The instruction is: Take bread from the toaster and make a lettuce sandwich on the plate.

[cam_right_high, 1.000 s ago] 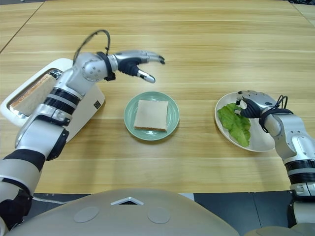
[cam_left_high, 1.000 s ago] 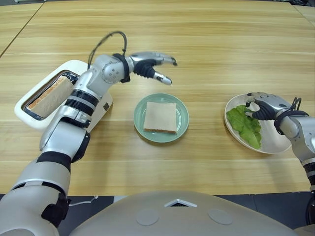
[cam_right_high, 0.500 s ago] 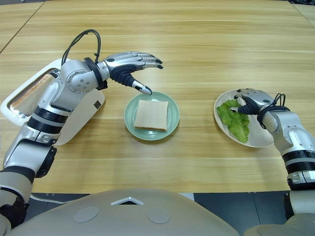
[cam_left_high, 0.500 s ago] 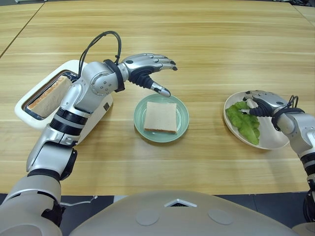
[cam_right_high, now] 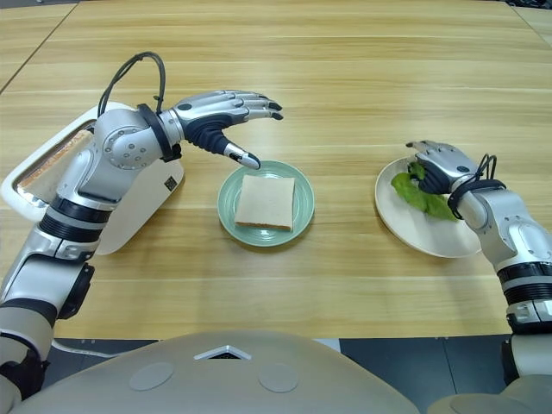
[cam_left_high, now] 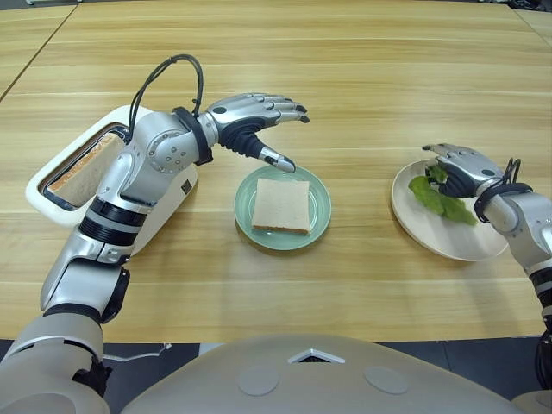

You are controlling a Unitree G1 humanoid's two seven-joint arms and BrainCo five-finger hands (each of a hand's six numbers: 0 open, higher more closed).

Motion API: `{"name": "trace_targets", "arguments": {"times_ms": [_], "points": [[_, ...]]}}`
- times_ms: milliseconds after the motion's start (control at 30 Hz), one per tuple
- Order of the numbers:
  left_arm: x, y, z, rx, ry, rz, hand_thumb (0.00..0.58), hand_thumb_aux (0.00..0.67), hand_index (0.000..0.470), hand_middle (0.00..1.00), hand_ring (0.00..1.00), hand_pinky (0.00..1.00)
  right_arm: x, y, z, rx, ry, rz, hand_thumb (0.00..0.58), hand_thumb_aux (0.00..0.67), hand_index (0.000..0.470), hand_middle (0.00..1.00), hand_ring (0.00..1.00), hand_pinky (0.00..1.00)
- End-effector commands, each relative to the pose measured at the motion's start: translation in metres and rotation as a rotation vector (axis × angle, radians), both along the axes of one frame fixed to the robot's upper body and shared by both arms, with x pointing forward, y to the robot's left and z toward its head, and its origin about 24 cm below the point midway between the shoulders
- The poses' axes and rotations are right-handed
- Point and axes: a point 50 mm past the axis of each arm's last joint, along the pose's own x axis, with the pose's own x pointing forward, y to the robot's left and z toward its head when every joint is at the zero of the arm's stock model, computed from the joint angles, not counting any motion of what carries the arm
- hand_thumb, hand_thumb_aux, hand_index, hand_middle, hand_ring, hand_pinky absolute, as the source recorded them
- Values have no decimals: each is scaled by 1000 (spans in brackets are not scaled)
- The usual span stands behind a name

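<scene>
Right hand [cam_left_high: 459, 166] fingers pinch the lettuce [cam_left_high: 444, 203], long axis slanting toward near right; left hand [cam_left_high: 252, 116] fingers spread.

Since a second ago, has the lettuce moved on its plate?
Yes. The right hand has drawn the lettuce toward the far rim of the white plate, off the near part it covered.
</scene>
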Motion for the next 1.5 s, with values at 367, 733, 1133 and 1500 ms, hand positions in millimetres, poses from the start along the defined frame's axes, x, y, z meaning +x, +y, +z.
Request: {"name": "trace_targets", "arguments": {"times_ms": [367,733,1133,1500], "points": [[18,7,-17,-331,133,105,0,0,0,0,0,0,-17,67,50,317,-98,521,580,670,470,0,0,0],[30,50,29,-659,54,214,0,0,0,0,0,0,33,168,-1,346,121,827,580,670,470,0,0,0],[33,56,26,-677,68,234,0,0,0,0,0,0,26,206,-17,285,191,953,580,670,470,0,0,0],[37,55,20,-664,93,233,0,0,0,0,0,0,28,231,-16,301,155,999,580,670,470,0,0,0]]}}
